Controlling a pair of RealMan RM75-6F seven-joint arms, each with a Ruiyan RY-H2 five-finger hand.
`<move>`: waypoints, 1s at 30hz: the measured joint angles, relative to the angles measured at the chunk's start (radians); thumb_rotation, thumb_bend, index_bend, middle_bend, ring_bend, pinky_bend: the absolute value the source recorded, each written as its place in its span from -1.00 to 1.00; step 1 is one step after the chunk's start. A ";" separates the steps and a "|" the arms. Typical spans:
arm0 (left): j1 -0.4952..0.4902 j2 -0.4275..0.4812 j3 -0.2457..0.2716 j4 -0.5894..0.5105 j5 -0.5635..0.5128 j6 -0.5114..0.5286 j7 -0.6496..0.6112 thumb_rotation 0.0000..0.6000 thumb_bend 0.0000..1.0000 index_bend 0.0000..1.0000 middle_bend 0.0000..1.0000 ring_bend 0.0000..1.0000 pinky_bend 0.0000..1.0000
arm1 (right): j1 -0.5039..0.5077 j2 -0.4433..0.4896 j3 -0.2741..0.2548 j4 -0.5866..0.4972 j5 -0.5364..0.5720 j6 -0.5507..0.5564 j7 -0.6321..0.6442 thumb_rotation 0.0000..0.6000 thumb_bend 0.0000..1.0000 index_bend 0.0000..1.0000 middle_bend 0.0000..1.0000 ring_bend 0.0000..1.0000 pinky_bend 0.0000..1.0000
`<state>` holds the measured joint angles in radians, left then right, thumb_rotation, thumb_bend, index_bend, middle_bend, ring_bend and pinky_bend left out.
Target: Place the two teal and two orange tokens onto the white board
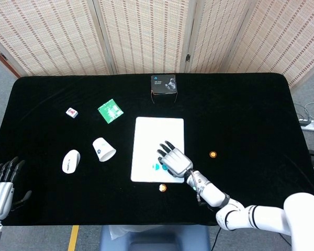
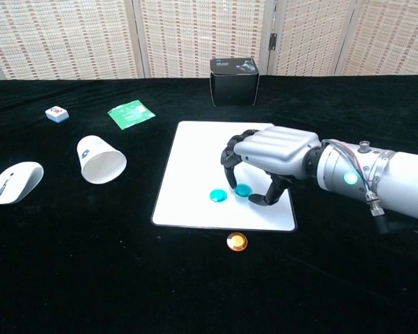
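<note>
Tokens look thin, light, slick: pinch rims from above. Your right hand [image 2: 273, 154] curls over the flat white board [image 2: 202, 149]; second small teal disc [image 2: 244, 190] under fingertips, grip unclear, beside first teal disc [image 2: 218, 195]. Orange discs [image 2: 237, 241] [image 1: 213, 155] off-board. Left hand [image 1: 1, 189] spread, idle.
</note>
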<state>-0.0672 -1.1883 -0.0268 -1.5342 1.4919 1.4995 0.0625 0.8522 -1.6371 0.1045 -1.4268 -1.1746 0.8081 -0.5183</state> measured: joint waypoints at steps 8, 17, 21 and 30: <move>0.002 -0.003 0.000 0.007 0.000 0.001 -0.006 1.00 -0.34 -0.89 -1.00 -0.94 -1.00 | 0.006 -0.006 -0.005 0.011 0.007 0.003 -0.002 1.00 -0.11 -0.07 -0.64 -1.00 -1.00; 0.003 -0.006 0.000 0.014 -0.002 -0.003 -0.010 1.00 -0.34 -0.89 -1.00 -0.94 -1.00 | 0.016 -0.013 -0.010 0.021 0.017 -0.003 -0.013 1.00 -0.12 -0.25 -0.65 -1.00 -1.00; 0.003 -0.007 0.000 0.016 -0.005 -0.005 -0.011 1.00 -0.34 -0.88 -1.00 -0.94 -1.00 | 0.018 -0.009 -0.013 0.017 0.024 -0.006 -0.014 1.00 -0.11 -0.43 -0.65 -0.99 -1.00; -0.003 -0.008 -0.003 0.017 0.000 -0.009 -0.011 1.00 -0.34 -0.88 -1.00 -0.94 -1.00 | -0.004 0.038 0.007 -0.009 0.021 0.057 0.016 1.00 -0.11 -0.43 -0.65 -0.98 -1.00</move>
<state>-0.0700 -1.1963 -0.0296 -1.5173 1.4920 1.4908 0.0511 0.8477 -1.5996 0.1117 -1.4356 -1.1532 0.8648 -0.5024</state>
